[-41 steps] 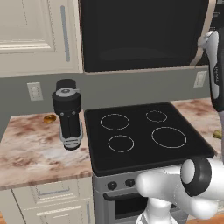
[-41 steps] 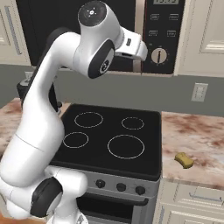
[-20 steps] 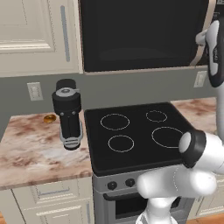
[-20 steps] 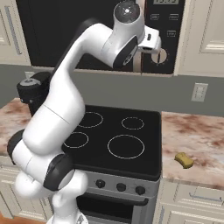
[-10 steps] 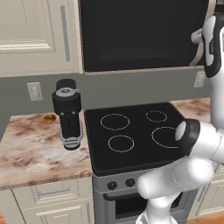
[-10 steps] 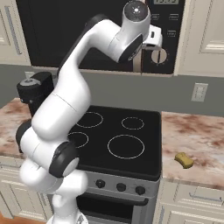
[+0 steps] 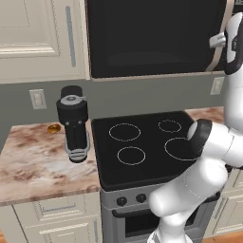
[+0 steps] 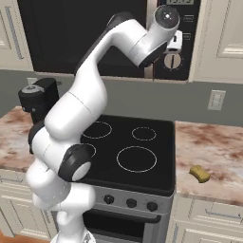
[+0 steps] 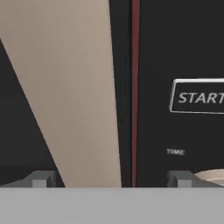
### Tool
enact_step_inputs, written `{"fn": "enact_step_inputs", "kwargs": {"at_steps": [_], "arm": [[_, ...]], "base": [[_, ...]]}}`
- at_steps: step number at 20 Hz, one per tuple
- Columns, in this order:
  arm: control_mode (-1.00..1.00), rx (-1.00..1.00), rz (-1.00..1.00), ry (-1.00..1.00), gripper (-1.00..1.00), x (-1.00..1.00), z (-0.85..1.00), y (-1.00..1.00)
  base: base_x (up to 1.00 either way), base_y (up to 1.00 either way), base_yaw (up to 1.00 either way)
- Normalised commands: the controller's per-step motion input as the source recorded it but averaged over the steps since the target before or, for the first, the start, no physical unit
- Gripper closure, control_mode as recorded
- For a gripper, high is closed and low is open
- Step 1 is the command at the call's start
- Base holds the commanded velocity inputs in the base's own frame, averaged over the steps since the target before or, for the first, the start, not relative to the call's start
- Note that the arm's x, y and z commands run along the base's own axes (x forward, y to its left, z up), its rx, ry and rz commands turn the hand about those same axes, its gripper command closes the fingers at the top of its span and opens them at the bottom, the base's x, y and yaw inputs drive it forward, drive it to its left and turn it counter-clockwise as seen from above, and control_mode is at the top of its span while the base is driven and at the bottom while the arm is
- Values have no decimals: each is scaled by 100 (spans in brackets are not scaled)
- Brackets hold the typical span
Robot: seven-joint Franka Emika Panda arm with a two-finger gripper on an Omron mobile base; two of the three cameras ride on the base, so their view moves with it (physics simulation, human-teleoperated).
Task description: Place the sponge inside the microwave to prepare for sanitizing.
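so the sponge (image 8: 200, 173) is just sitting on the counter (image 8: 213, 152) right of the stovetop (image 8: 135, 152), down around 4 o'clock in the right base view, well apart from the arm; nobody's holding it; the microwave (image 8: 95, 33) hangs above the stove with its dark door shut, so nothing can go in yet

the gripper (image 9: 111, 179) is up at the microwave's right side, roughly 1 o'clock in the right base view; jaws spread wide with nothing between them except the handle (image 9: 74, 87), which in the hand view runs up between the two fingertips (image 9: 41, 179) toward 12 o'clock; the START button (image 9: 197, 97) sits off at 3 o'clock

my guess is it's lining up to pull the door; what could go sideways: the handle sits closer to the left tip than the middle, so closing now might give an off-centre pinch that slips on the pull; drifting right could bump the control panel (image 8: 182, 28) instead; and if the door only swings partway the sponge drop later gets awkward
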Motion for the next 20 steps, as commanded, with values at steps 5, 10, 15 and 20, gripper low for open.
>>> {"fn": "enact_step_inputs", "kwargs": {"at_steps": [5,10,15,20], "arm": [[-100,0,5,-2,-100,22,-1,-1],[-100,0,0,-4,100,19,-1,1],[-100,0,-5,-5,100,0,-3,1],[-100,0,-14,-5,100,-16,-2,7]], "base": [[0,0,0],[0,0,0],[0,0,0],[0,0,0]]}}
